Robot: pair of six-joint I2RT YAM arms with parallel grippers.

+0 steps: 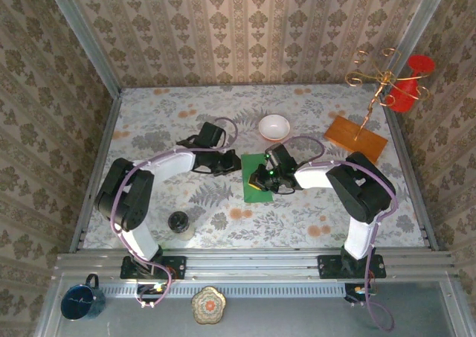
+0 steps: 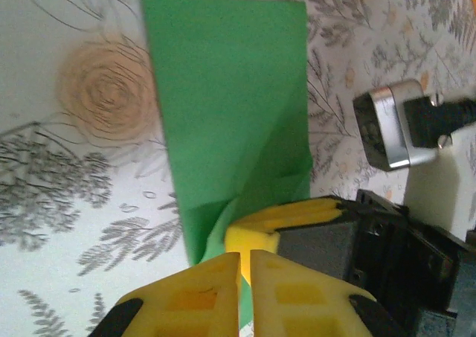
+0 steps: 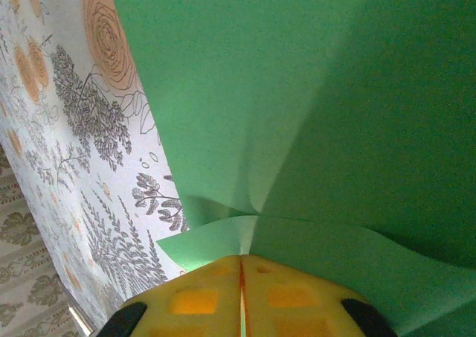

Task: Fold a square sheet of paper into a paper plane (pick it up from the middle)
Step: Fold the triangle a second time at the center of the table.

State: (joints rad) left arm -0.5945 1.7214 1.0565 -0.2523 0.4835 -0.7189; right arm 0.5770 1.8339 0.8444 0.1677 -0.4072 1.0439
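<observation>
Left fingers (image 2: 204, 281) are empty and right fingers (image 3: 286, 281) clamp the green sheet of paper (image 2: 223, 91).

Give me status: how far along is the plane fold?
Done: the green paper is not a flat square. It lies as a narrow rectangle with a diagonal crease.
In hand: the right gripper is shut on its edge, which is raised and buckled, and the left gripper is empty.
Left: no pointed nose or wings yet, so most folds remain.
</observation>
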